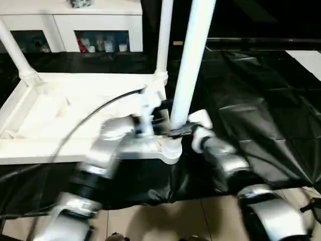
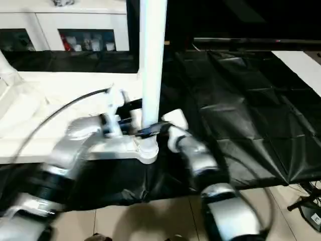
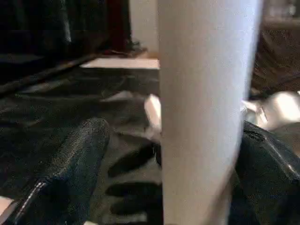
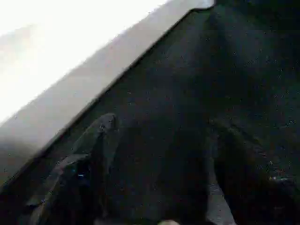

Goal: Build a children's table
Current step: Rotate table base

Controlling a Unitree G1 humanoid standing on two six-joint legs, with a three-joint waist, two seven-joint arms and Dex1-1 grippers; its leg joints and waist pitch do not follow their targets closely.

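the left hand [image 3: 164, 154], seen along its own fingers [image 3: 70, 164] in the left wrist view, straddles the near leg [image 1: 189, 65] with one black finger on each side of the white tube; whether the pads press the tube or merely flank it cannot be told. from the head views the same hand [image 1: 155, 123] sits low on that leg, above the near corner socket [image 1: 172, 148] of the tabletop [image 1: 60, 115]. the right hand [image 1: 188, 131] meets the leg from the other side lower down; its wrist view looks down past two black fingers [image 4: 82, 168], set apart with nothing between them, onto black sheeting and a white edge of the tabletop. the tabletop lies upside down, underside up, on the black-draped floor [image 1: 261, 100]. the near leg stands upright with its foot in the corner socket, though how deeply it is seated cannot be judged. two further legs are already upright: one at the far corner [image 1: 163, 40] behind the near leg, one at the far left corner [image 1: 15, 50]. the remaining near left corner lies outside the frame. by this reading at least three legs are in place or nearly so; seating this one, checking the fourth and righting the table appear to remain. a white glass-doored cabinet [image 1: 95, 27] stands beyond.
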